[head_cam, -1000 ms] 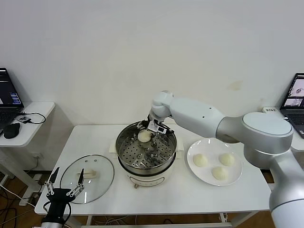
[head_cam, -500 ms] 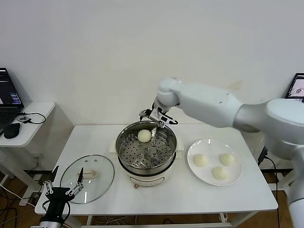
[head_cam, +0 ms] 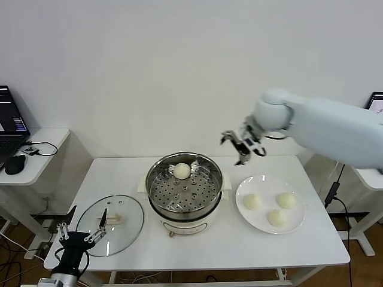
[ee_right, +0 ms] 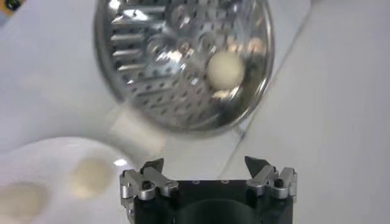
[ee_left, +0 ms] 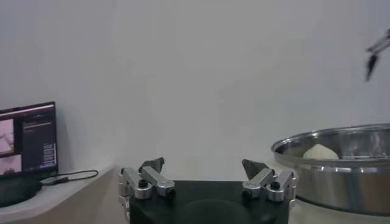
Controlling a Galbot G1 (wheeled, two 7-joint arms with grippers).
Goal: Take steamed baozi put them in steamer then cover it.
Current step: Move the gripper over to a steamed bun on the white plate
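Note:
The shiny steamer (head_cam: 184,197) stands mid-table with one pale baozi (head_cam: 182,171) on its perforated tray. Three more baozi (head_cam: 252,201) (head_cam: 286,200) (head_cam: 276,217) lie on a white plate (head_cam: 269,182) to its right. My right gripper (head_cam: 234,148) hangs open and empty in the air between steamer and plate. Its wrist view looks down past the gripper (ee_right: 204,163) at the steamer (ee_right: 177,61), its baozi (ee_right: 225,68) and the plate (ee_right: 55,152). The glass cover (head_cam: 122,206) lies flat at the front left. Beside it my left gripper (head_cam: 81,236) (ee_left: 207,164) waits open.
A side table at the left holds a laptop (head_cam: 9,116) and a mouse (head_cam: 15,162). Another laptop (head_cam: 374,110) shows at the right edge. The white wall runs close behind the table. From the left wrist, the steamer (ee_left: 341,164) rises to one side.
My right gripper has let go of the baozi in the steamer, risen out of it and swung right towards the plate. The left arm has not moved.

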